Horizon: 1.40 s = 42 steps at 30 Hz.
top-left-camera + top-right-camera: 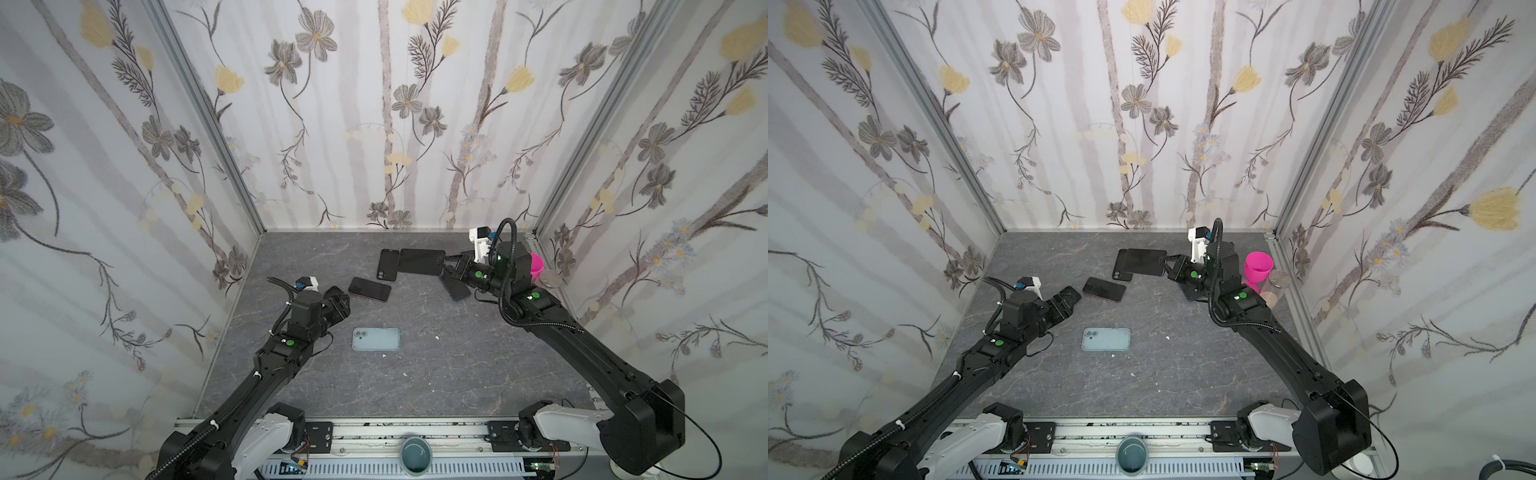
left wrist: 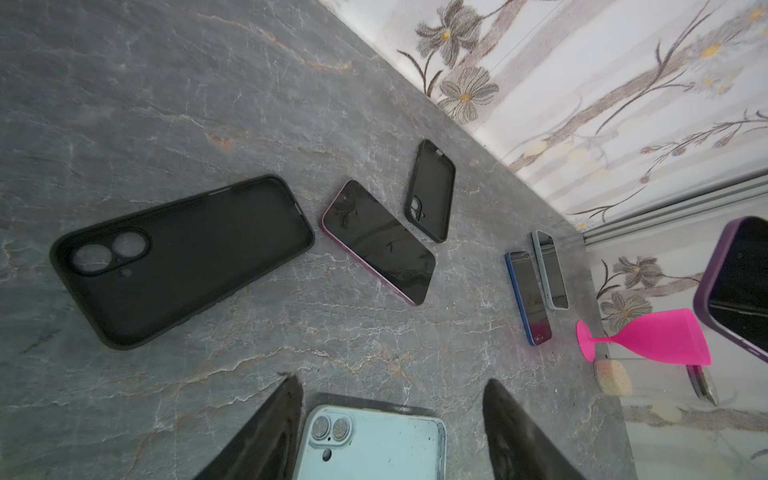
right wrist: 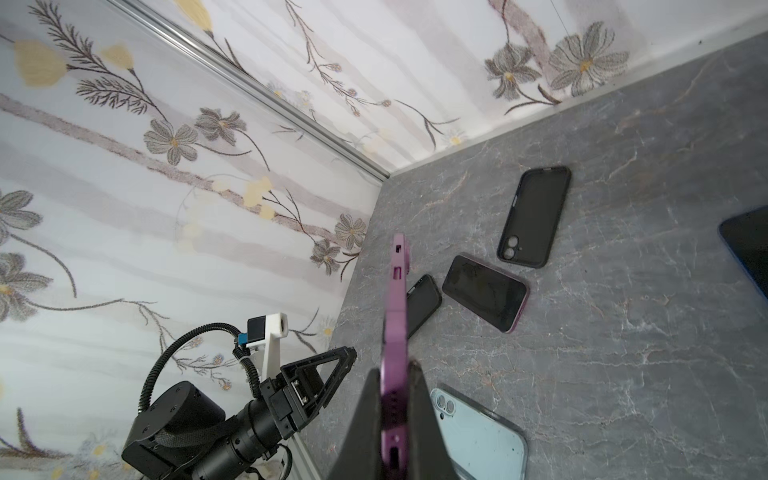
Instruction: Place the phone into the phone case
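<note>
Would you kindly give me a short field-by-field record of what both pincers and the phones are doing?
left pincer: open, close to the light blue empty phone case, open side up
right pincer: shut on the purple-rimmed phone
loose on grey marbled table: nearer black empty case; farther black empty case; pink-edged phone, screen up
by the wall: pink plastic goblet
</note>
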Each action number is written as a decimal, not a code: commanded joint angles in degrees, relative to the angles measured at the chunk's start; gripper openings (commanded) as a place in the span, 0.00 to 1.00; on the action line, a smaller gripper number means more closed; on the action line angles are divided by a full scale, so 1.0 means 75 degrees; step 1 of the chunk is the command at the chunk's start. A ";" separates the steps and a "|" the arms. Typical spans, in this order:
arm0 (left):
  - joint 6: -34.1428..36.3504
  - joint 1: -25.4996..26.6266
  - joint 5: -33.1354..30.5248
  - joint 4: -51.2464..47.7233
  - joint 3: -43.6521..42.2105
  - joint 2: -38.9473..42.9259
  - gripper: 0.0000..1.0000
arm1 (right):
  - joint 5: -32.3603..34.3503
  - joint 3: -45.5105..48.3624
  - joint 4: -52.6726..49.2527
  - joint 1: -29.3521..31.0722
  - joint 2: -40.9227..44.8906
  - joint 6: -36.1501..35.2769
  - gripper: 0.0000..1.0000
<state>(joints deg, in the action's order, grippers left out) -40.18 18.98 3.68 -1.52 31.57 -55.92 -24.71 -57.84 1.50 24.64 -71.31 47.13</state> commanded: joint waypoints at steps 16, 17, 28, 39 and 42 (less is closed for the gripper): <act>-0.0114 -0.0007 0.1290 0.0628 -0.0621 -0.1058 0.58 | -0.0372 0.1373 0.1599 0.1301 -0.0732 0.1535 0.00; -0.0126 -0.0001 0.1343 0.0667 -0.0661 -0.1117 0.57 | -0.0370 0.1428 0.1721 0.1354 -0.0815 0.1598 0.00; -0.0217 0.0001 0.1868 0.0996 -0.0888 -0.1750 0.55 | -0.0724 0.1899 0.2523 0.1677 -0.1830 0.1869 0.00; -0.0124 0.0082 0.2210 0.1181 -0.0973 -0.2212 0.55 | -0.0900 0.2157 0.2589 0.1686 -0.2360 0.1749 0.00; -0.0127 0.0103 0.2295 0.1256 -0.0987 -0.2405 0.55 | -0.0946 0.2158 0.2559 0.1691 -0.2445 0.1719 0.00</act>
<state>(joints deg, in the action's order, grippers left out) -41.39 19.62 19.77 5.78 24.32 -73.32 -30.02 -41.63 17.17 37.23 -89.36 59.92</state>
